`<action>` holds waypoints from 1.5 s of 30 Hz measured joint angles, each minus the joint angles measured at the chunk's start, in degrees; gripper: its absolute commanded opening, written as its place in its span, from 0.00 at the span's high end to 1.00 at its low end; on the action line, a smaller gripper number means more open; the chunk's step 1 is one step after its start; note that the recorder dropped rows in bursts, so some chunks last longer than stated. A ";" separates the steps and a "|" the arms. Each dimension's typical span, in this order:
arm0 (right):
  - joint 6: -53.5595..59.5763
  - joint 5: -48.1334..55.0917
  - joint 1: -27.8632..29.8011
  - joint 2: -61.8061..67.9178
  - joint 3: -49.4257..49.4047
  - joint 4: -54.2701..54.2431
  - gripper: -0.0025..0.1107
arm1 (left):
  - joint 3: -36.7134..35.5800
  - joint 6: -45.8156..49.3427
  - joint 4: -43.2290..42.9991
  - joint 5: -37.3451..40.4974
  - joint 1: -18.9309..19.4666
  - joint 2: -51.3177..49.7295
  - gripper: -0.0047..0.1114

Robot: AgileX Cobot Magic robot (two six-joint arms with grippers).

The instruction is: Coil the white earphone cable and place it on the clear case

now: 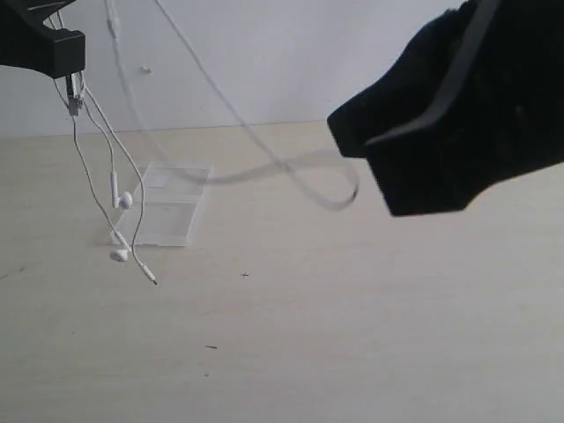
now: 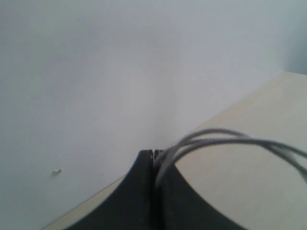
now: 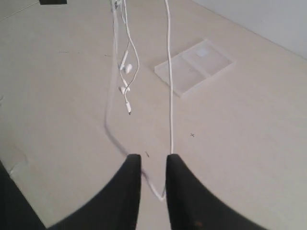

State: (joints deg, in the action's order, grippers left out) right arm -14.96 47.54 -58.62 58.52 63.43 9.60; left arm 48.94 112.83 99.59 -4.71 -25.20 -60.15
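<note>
The white earphone cable (image 1: 92, 189) hangs from my left gripper (image 1: 75, 88), which is held high at the far left and is shut on several strands (image 2: 216, 136). Two earbuds (image 1: 123, 201) dangle over the near left of the clear case (image 1: 172, 207), and the plug (image 1: 152, 280) hangs just above the table. A long blurred loop of cable (image 1: 335, 198) sweeps right to my right gripper (image 1: 357, 145). That gripper (image 3: 153, 160) stands open, and the cable bend (image 3: 160, 191) swings free beyond its fingertips. The right wrist view also shows the case (image 3: 196, 64) lying flat and open, and the earbuds (image 3: 127, 67).
The pale wooden table (image 1: 291, 344) carries only small specks. A white wall (image 1: 291, 62) stands behind it. The right arm's black body fills the upper right of the exterior view.
</note>
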 measured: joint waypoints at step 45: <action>-15.73 -41.72 16.07 -1.73 -26.08 16.69 0.61 | 0.00 -7.83 0.00 7.22 0.00 4.19 0.96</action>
State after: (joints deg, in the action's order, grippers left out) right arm -30.69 5.82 -42.55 56.79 37.35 26.29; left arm 48.94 104.99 99.59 2.51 -25.20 -55.96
